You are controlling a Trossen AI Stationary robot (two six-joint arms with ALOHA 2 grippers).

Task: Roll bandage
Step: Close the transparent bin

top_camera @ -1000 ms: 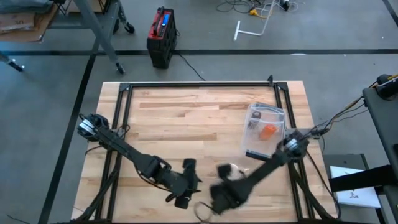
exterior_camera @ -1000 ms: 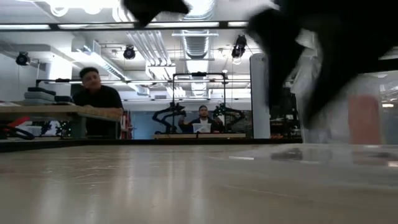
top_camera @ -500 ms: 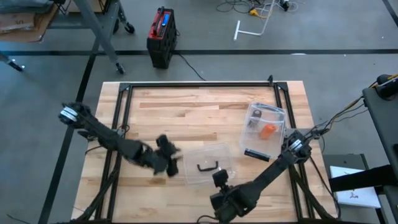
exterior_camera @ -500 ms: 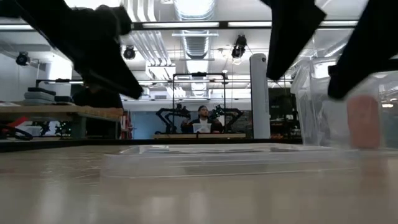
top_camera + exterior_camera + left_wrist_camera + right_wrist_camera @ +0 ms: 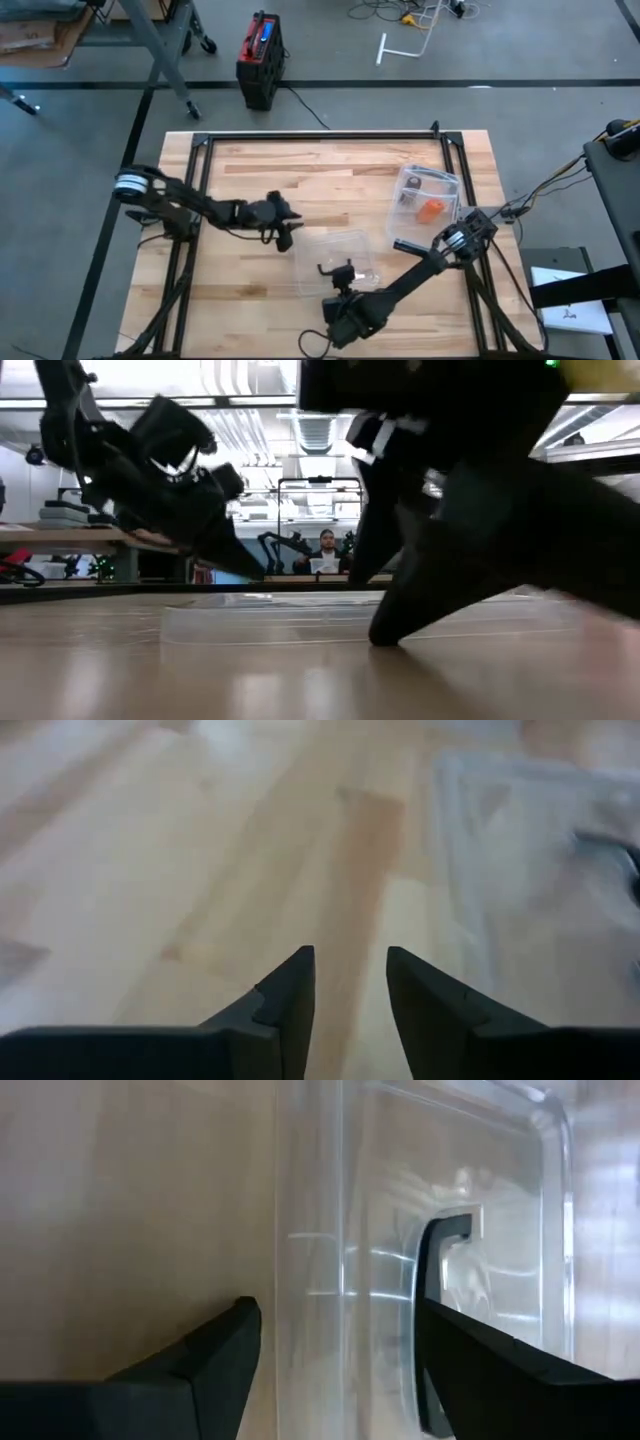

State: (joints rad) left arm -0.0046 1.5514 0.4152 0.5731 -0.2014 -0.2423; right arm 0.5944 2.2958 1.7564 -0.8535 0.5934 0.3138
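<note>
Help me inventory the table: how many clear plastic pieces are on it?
2: a flat clear plastic lid with a black handle lies near the front centre, and an open clear plastic box sits toward the right edge. None looks hidden.

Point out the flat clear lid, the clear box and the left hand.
clear lid [image 5: 335, 248]: high view, bare plastic near its far edge.
clear box [image 5: 425, 185]: high view, far rim.
left hand [image 5: 350, 982]: left wrist view, midway between its fingertips.

Swinging away from the near edge toward mid-table, left gripper now hanging empty beside the clear lid, fingers narrowing. Easing forward over the lid's near edge, right gripper now reaching toward its black handle.
</note>
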